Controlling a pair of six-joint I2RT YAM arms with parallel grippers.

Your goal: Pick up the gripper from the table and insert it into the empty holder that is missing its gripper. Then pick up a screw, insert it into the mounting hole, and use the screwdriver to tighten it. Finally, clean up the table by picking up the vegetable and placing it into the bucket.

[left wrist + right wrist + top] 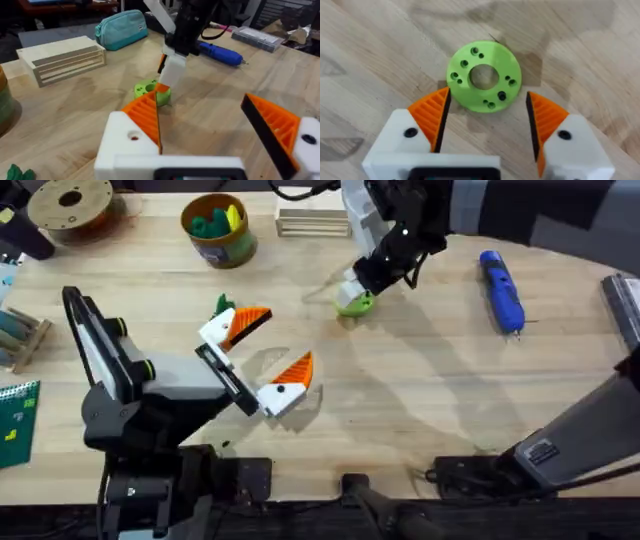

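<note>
the right gripper (pixel 487 125) hung open over the green ring (pixel 484 76); at its 3 o'clock lay the screwdriver (pixel 502 290). the left gripper (pixel 262 352) stood open.

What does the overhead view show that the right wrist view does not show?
Overhead view alone: the screwdriver, the bucket with toy pieces inside, the left gripper open above the table, and a filament spool. Right wrist view alone: the small holes in the lime-green ring. Both: the ring and the right gripper, open and hanging over it.
</note>
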